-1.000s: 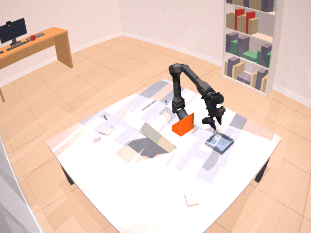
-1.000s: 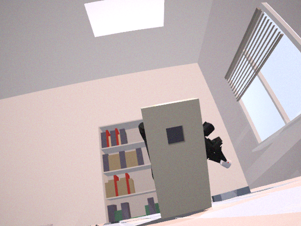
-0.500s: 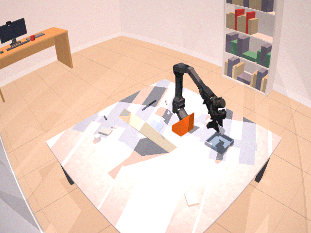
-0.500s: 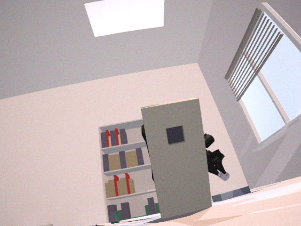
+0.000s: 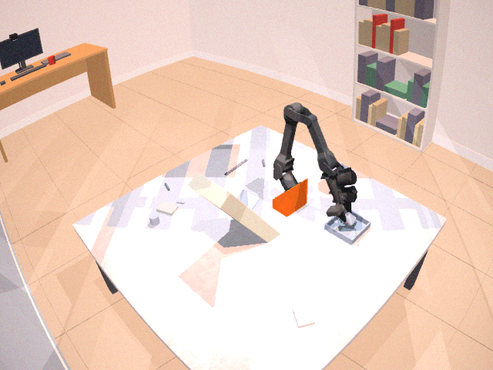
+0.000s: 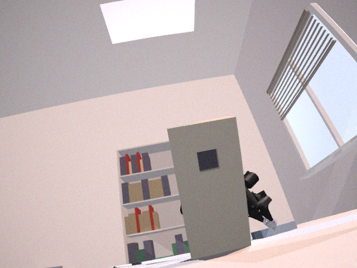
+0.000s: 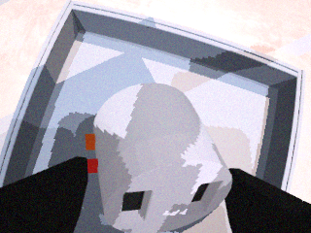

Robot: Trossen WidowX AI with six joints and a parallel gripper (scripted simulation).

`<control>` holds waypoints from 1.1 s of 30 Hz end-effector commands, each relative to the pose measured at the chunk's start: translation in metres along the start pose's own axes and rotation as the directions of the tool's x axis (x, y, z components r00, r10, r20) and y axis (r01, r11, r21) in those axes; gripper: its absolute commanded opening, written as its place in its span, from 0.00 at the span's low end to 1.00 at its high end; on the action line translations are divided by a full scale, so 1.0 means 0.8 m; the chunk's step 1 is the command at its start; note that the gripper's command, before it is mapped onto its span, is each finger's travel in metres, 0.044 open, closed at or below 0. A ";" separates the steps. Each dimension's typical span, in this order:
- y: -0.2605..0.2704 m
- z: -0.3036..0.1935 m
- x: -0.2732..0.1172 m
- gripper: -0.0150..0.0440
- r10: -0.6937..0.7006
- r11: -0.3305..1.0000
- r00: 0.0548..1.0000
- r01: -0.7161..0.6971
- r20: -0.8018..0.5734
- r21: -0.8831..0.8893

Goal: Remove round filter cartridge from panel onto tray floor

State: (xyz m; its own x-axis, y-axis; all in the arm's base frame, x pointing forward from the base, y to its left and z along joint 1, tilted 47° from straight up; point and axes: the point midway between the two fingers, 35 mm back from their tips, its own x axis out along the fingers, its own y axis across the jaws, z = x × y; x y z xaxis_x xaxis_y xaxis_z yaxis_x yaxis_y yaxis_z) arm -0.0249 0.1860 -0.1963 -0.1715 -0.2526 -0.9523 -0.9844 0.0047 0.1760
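Note:
The filter cartridge [image 5: 350, 218] [image 6: 270, 221] [image 7: 151, 141] is a pale grey round body; two dark slots on its face and small orange and red marks at its side show in the wrist view. My gripper [image 7: 157, 175] is shut on it, one black finger at each side. The cartridge is tilted, low over or partly inside the tray [image 5: 338, 235] [image 6: 285, 226] [image 7: 146, 36]; whether it touches the tray floor cannot be told. The tall panel [image 5: 235, 206] [image 6: 213, 201] stands left of the arm in the top view; its robot-facing side is hidden.
An upright orange plate [image 5: 292, 199] stands between the panel and the tray, close to the arm's base. The tray's raised walls surround the area below my fingers. A dark rod [image 5: 236, 167], a beige block [image 5: 167, 207] and a small grey cylinder [image 5: 154, 220] lie farther left.

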 end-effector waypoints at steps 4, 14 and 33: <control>0.000 -0.008 0.008 0.30 0.000 1.000 1.000 0.000 -0.005 0.001; 0.000 -0.008 0.008 0.74 0.000 1.000 1.000 0.000 -0.005 0.001; 0.000 0.036 -0.069 1.00 0.000 1.000 1.000 0.000 -0.006 0.002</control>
State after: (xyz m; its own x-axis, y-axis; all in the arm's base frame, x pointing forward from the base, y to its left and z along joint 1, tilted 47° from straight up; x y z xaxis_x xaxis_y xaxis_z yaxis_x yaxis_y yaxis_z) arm -0.0198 0.2145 -0.1672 -0.1743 -0.2593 -0.9499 -0.9841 0.0129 0.1771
